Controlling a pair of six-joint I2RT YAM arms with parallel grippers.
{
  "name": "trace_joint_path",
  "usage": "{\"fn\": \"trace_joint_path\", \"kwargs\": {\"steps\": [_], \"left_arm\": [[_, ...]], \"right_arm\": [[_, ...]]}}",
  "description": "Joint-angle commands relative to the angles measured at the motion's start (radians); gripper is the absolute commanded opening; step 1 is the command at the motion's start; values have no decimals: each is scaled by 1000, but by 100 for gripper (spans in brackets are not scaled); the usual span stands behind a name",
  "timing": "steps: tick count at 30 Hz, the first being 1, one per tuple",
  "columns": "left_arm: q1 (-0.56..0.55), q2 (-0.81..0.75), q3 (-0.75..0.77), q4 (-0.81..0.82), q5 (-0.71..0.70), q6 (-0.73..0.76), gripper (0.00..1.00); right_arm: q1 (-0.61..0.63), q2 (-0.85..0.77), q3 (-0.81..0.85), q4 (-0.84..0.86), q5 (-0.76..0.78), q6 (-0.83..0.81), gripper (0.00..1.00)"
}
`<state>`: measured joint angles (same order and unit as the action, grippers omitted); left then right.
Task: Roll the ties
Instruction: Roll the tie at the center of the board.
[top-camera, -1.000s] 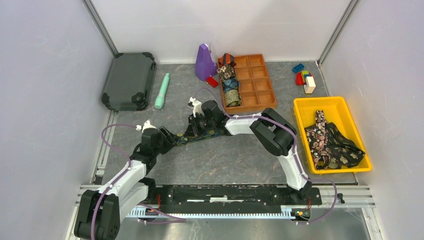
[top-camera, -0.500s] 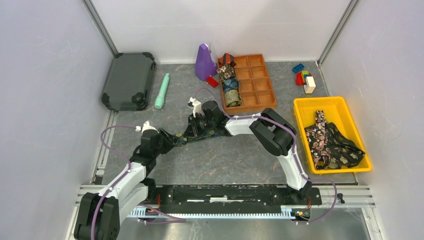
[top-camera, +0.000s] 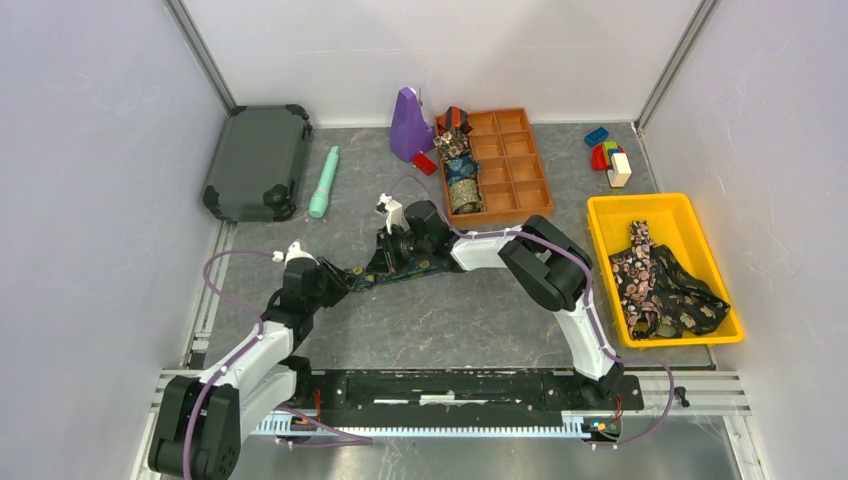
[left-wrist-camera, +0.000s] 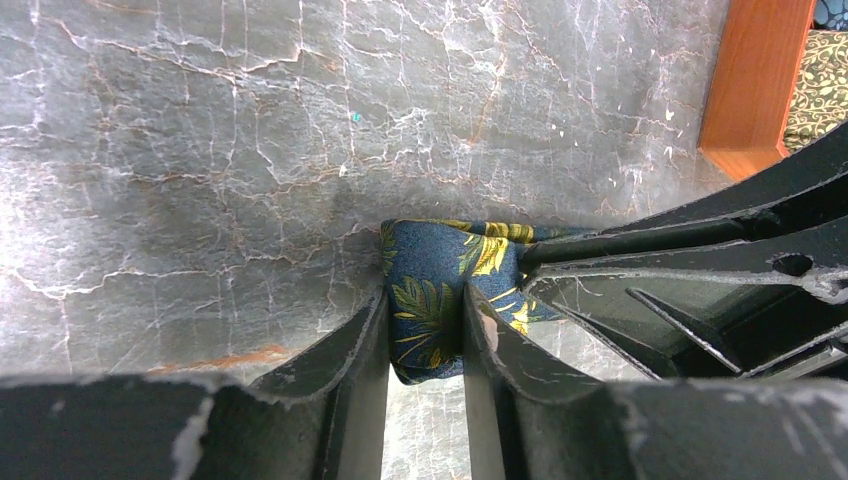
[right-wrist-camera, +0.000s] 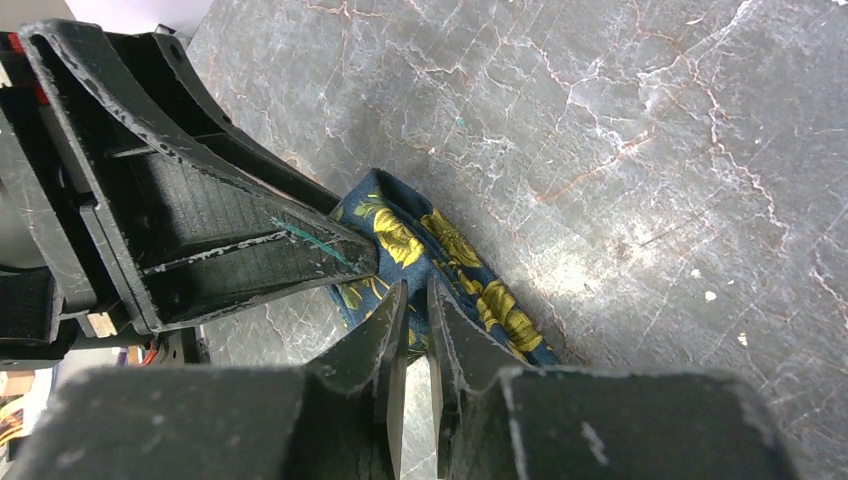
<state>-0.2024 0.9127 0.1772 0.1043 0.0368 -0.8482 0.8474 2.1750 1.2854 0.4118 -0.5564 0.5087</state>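
Two sets of fingers gripped one navy-gold tie (top-camera: 385, 268), which lay stretched along the grey marbled surface (top-camera: 450, 320) near its middle, between the two arms. The left fingers (left-wrist-camera: 365, 345) were drawn in against the tie's folded end, touching the fabric on both sides. The right fingers (right-wrist-camera: 380, 345) stood almost together, pinching the strip further along.

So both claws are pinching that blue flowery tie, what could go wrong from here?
1. The left gripper pinches only a small folded end of the blue tie, so the fabric might slip out once rolling starts.
2. The right gripper grips the same tie right beside it. The two sets of fingers are crowded together and could bump or jam as they turn.
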Motion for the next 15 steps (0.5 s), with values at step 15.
{"fn": "trace_joint_path", "kwargs": {"steps": [15], "left_arm": [[-162, 41, 215, -305, -289, 69, 22]], "right_arm": [[-59, -222, -134, 142, -57, 72, 35]]}}
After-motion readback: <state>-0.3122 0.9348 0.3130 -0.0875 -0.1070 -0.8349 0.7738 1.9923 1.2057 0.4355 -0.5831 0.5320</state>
